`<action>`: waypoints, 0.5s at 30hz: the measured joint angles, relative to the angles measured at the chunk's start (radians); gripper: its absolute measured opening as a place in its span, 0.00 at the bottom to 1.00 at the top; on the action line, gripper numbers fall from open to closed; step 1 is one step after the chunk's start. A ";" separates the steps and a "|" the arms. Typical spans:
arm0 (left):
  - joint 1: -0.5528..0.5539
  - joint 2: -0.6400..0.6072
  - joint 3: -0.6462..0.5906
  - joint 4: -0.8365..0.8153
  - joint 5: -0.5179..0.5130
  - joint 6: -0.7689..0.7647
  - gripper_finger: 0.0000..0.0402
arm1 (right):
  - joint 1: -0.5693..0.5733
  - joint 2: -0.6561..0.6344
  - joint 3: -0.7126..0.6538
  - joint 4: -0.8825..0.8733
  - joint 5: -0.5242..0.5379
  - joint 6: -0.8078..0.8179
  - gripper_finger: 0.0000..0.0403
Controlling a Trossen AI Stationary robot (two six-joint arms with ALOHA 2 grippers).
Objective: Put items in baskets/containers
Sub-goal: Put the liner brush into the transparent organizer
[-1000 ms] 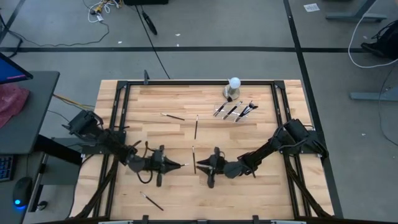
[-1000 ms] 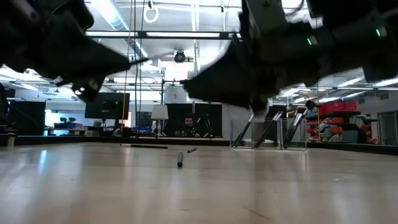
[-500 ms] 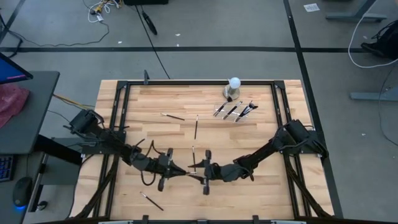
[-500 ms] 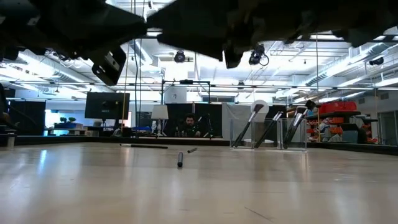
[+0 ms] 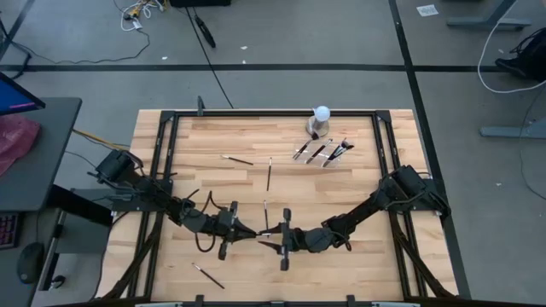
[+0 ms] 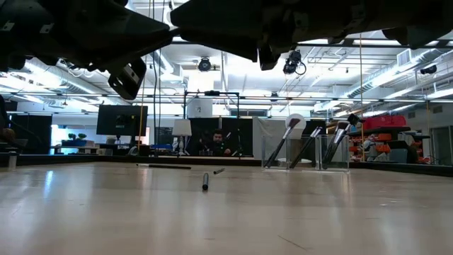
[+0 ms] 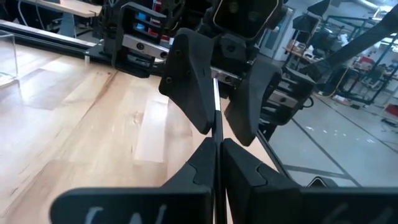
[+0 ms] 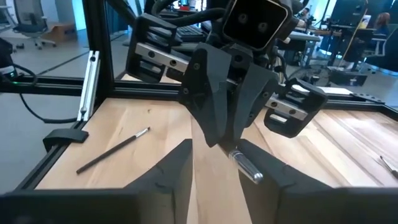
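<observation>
My left gripper (image 5: 252, 234) (image 7: 216, 155) hovers near the table's near edge, shut on a thin dark makeup brush (image 7: 215, 118). My right gripper (image 5: 267, 239) (image 8: 217, 174) faces it, open. The brush's silver ferrule end (image 8: 245, 166) stands between the right fingers; I cannot tell whether it touches them. The clear tray (image 5: 322, 152) (image 6: 304, 152) at the far right holds several brushes leaning on its walls. Loose brushes lie flat on the wood: two toward the far side (image 5: 237, 159) (image 5: 269, 173), one in the middle (image 5: 264, 211) (image 6: 205, 182), one by the near edge (image 5: 207, 275). My left gripper pinches the brush's slim dark handle (image 7: 216, 142) between its two fingers. The fingers come in level from the table's left. The brush runs on forward out of the fingertips toward the right gripper, lifted clear of the table.
A white ball on a grey round base (image 5: 321, 115) stands just beyond the tray at the far edge. A black metal frame (image 5: 171, 170) borders the wooden table. Bare wood lies between the arms and the tray. A person sits in the room behind (image 6: 216, 139).
Both grippers moved toward the table's near edge and closer together, so that they now face tip to tip with the brush between them. In the last half second they hardly moved. The loose brushes stayed where they were.
</observation>
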 joint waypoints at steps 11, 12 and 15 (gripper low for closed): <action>-0.001 0.000 0.000 0.000 0.005 -0.002 0.05 | 0.000 0.000 0.000 0.018 -0.003 0.004 0.03; -0.001 0.000 0.000 0.000 0.004 0.002 0.05 | 0.000 0.000 0.000 0.018 -0.005 0.010 0.03; 0.000 0.000 0.000 -0.007 -0.014 0.007 0.07 | 0.000 -0.001 0.000 -0.006 0.000 0.078 0.04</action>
